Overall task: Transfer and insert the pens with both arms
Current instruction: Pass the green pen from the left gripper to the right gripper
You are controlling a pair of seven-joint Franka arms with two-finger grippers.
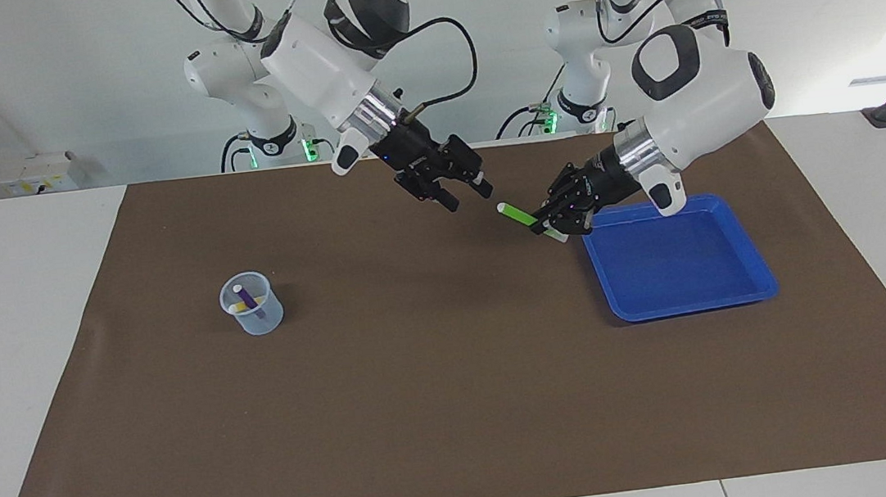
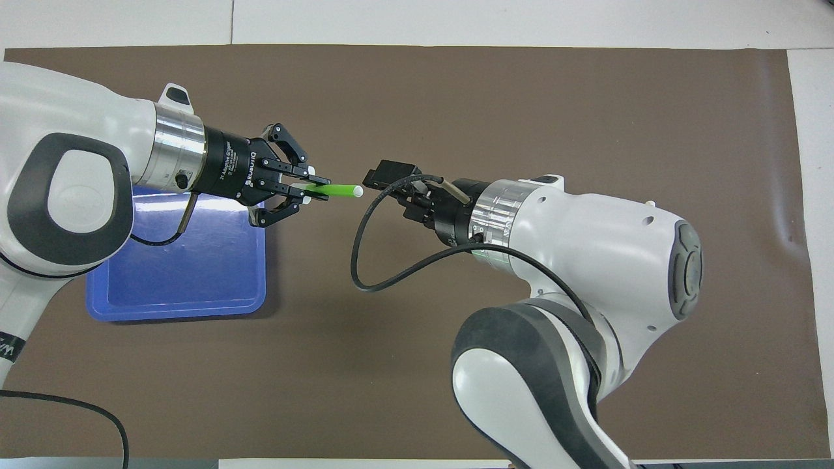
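Observation:
My left gripper (image 1: 546, 225) (image 2: 306, 190) is shut on the green pen (image 1: 517, 213) (image 2: 335, 190) and holds it tilted in the air, over the mat beside the blue tray's corner. The pen's pale tip points at my right gripper (image 1: 466, 194) (image 2: 376, 182), which is open over the middle of the mat, a short gap from that tip. The purple pen (image 1: 248, 295) and the yellow pen (image 1: 239, 307) stand in a clear cup (image 1: 254, 316) toward the right arm's end. In the overhead view my right arm hides the cup.
An empty blue tray (image 1: 683, 301) (image 2: 176, 306) lies toward the left arm's end of the brown mat (image 1: 460, 411) (image 2: 521, 98). The green-lit bases of my own two arms stand at the robots' edge of the table.

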